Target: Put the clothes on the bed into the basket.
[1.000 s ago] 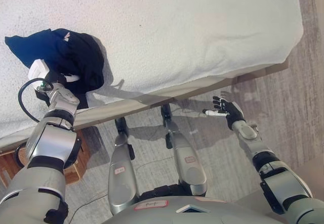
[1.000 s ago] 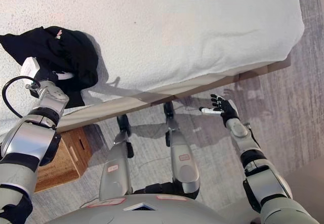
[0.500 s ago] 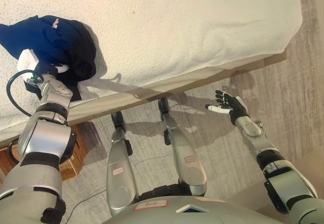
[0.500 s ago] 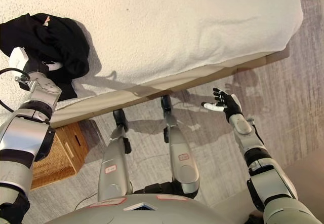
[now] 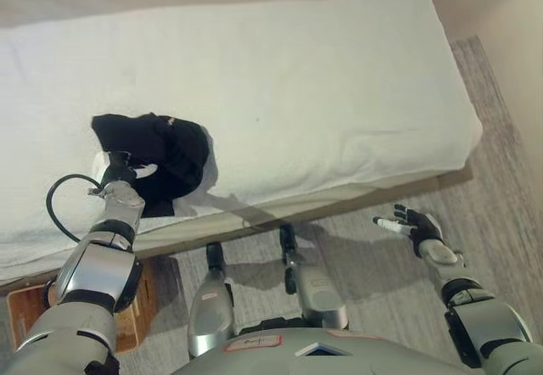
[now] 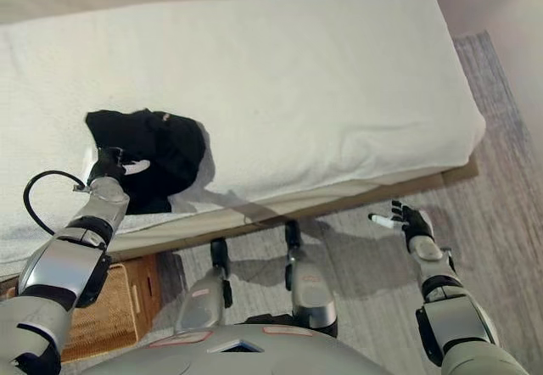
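Note:
A dark garment [image 5: 174, 150] lies bunched on the white bed [image 5: 322, 95], at its left near the front edge. My left hand [image 5: 125, 171] is lifting the garment's lower left part, fingers curled into the cloth. It also shows in the right eye view [image 6: 114, 165]. My right hand [image 5: 416, 224] is open and empty, held over the floor at the right, off the bed. A wicker basket [image 6: 110, 307] stands on the floor at the lower left, below the bed's front edge and partly behind my left arm.
The bed's front edge [image 5: 339, 197] runs across the middle of the view. Grey floor [image 5: 373, 256] lies between the bed and me. A pale wall or surface [image 5: 501, 19] borders the bed's right end.
The whole picture has shifted, so the camera has moved and more of the bed shows. My left hand is now lifting the dark garment. My right hand stays open over the floor.

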You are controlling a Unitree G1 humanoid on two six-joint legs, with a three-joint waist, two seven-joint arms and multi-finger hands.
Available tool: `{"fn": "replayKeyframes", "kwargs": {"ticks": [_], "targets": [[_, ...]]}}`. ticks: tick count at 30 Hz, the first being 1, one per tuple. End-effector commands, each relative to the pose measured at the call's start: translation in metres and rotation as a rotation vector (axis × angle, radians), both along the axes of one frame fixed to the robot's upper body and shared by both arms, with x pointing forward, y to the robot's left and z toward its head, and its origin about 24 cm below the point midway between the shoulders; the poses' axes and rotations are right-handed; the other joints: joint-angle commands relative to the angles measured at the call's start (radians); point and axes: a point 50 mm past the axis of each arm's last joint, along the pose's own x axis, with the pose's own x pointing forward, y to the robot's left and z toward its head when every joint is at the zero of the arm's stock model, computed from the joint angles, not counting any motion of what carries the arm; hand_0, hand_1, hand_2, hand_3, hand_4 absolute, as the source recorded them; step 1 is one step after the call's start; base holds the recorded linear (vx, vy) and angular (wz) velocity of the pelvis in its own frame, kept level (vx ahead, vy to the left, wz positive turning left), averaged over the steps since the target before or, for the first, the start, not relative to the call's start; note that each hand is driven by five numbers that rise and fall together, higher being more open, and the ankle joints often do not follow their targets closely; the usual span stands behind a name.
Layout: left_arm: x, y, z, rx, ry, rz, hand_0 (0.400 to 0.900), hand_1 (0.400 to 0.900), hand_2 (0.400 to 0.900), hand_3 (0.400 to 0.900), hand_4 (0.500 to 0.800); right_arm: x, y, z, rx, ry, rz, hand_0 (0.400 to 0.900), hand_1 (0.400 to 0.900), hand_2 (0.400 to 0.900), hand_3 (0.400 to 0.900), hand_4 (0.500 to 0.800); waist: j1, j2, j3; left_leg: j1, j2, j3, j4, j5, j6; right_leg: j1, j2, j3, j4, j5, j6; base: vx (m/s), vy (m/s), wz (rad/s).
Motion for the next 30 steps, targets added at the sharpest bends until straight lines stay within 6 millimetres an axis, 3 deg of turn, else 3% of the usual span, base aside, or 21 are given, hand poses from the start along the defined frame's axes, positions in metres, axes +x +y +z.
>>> {"fn": "replayKeyframes", "kwargs": {"ticks": [1, 2, 3, 4, 7, 10, 11, 12, 15, 18, 22, 30], "targets": [[-0.011, 0.030, 0.013, 0.039, -0.061, 0.084, 0.400, 0.400, 0.400, 0.400, 0.500, -0.029, -0.035, 0.004, -0.093, 0.067, -0.077, 0.900, 0.900, 0.900, 0.900, 0.800, 0.032, 0.013, -0.088, 0.009, 0.052, -0.032, 0.097, -0.103, -0.044, -0.075, -0.063, 0.047, 0.072, 0.029, 0.054, 0.03, 0.001, 0.05], [-0.011, 0.030, 0.013, 0.039, -0.061, 0.084, 0.400, 0.400, 0.400, 0.400, 0.500, -0.029, -0.035, 0.004, -0.093, 0.067, -0.076, 0.900, 0.900, 0.900, 0.900, 0.800, 0.032, 0.013, -0.087, 0.010, 0.052, -0.032, 0.097, -0.103, -0.044, -0.074, -0.063, 0.047, 0.071, 0.029, 0.054, 0.04, 0.015, 0.07], [-0.027, 0.050, 0.014, 0.078, -0.028, 0.140, 0.400, 0.400, 0.400, 0.400, 0.500, -0.033, -0.036, 0.003, -0.090, 0.080, -0.081, 0.900, 0.900, 0.900, 0.900, 0.800, 0.043, 0.016, -0.100, 0.020, 0.054, -0.037, 0.090, -0.101, -0.043, -0.063, -0.062, 0.043, 0.070, 0.024, 0.056, 0.03, 0.010, 0.06], [-0.028, 0.051, 0.014, 0.078, -0.028, 0.140, 0.400, 0.400, 0.400, 0.400, 0.500, -0.033, -0.036, 0.003, -0.090, 0.080, -0.080, 0.900, 0.900, 0.900, 0.900, 0.800, 0.042, 0.016, -0.100, 0.021, 0.054, -0.037, 0.089, -0.101, -0.043, -0.062, -0.062, 0.043, 0.069, 0.024, 0.056, 0.05, 0.010, 0.11], [-0.063, 0.092, 0.023, 0.140, 0.020, 0.259, 0.400, 0.400, 0.400, 0.400, 0.500, -0.040, -0.041, 0.003, -0.095, 0.109, -0.071, 0.900, 0.900, 0.900, 0.900, 0.800, 0.064, 0.014, -0.115, 0.030, 0.061, -0.043, 0.080, -0.097, -0.044, -0.045, -0.061, 0.031, 0.063, 0.021, 0.059, 0.03, 0.000, 0.08], [-0.089, 0.119, 0.034, 0.194, 0.052, 0.329, 0.400, 0.400, 0.400, 0.400, 0.500, -0.045, -0.043, 0.002, -0.096, 0.125, -0.064, 0.900, 0.900, 0.900, 0.900, 0.800, 0.077, 0.009, -0.122, 0.031, 0.065, -0.049, 0.080, -0.098, -0.043, -0.037, -0.057, 0.021, 0.057, 0.021, 0.061, 0.00, -0.002, 0.02], [-0.090, 0.119, 0.034, 0.194, 0.052, 0.330, 0.400, 0.400, 0.400, 0.400, 0.500, -0.044, -0.043, 0.002, -0.095, 0.125, -0.063, 0.900, 0.900, 0.900, 0.900, 0.800, 0.076, 0.009, -0.122, 0.031, 0.065, -0.049, 0.080, -0.098, -0.043, -0.036, -0.057, 0.021, 0.057, 0.021, 0.061, 0.00, 0.000, 0.00], [-0.105, 0.131, 0.037, 0.224, 0.080, 0.353, 0.400, 0.400, 0.400, 0.400, 0.500, -0.046, -0.045, 0.003, -0.095, 0.130, -0.060, 0.900, 0.900, 0.900, 0.900, 0.800, 0.089, 0.004, -0.122, 0.026, 0.065, -0.053, 0.088, -0.099, -0.043, -0.034, -0.055, 0.016, 0.055, 0.021, 0.062, 0.00, 0.000, 0.00], [-0.123, 0.143, 0.041, 0.259, 0.128, 0.383, 0.400, 0.400, 0.400, 0.400, 0.500, -0.047, -0.044, 0.002, -0.091, 0.139, -0.051, 0.900, 0.900, 0.900, 0.900, 0.800, 0.097, -0.004, -0.121, 0.022, 0.069, -0.058, 0.097, -0.103, -0.042, -0.031, -0.052, 0.015, 0.053, 0.021, 0.064, 0.00, 0.000, 0.00], [-0.165, 0.163, 0.043, 0.233, 0.176, 0.512, 0.400, 0.400, 0.400, 0.400, 0.500, -0.048, -0.043, 0.001, -0.075, 0.145, -0.037, 0.900, 0.900, 0.900, 0.900, 0.800, 0.114, -0.023, -0.119, 0.018, 0.074, -0.065, 0.123, -0.116, -0.041, -0.020, -0.041, 0.015, 0.054, 0.017, 0.062, 0.00, -0.012, -0.01], [-0.191, 0.174, 0.048, 0.232, 0.205, 0.583, 0.400, 0.400, 0.400, 0.400, 0.500, -0.049, -0.042, 0.000, -0.066, 0.154, -0.030, 0.900, 0.900, 0.900, 0.900, 0.800, 0.125, -0.031, -0.117, 0.019, 0.078, -0.073, 0.139, -0.125, -0.040, -0.003, -0.035, 0.014, 0.054, 0.011, 0.061, 0.00, 0.000, 0.00], [-0.277, 0.184, 0.045, 0.196, 0.394, 0.768, 0.400, 0.400, 0.400, 0.400, 0.500, -0.046, -0.044, 0.003, -0.051, 0.150, -0.007, 0.900, 0.900, 0.900, 0.900, 0.800, 0.164, -0.040, -0.112, 0.036, 0.078, -0.076, 0.144, -0.132, -0.037, 0.022, -0.037, 0.011, 0.055, 0.003, 0.063, 0.00, 0.012, 0.00]]}}
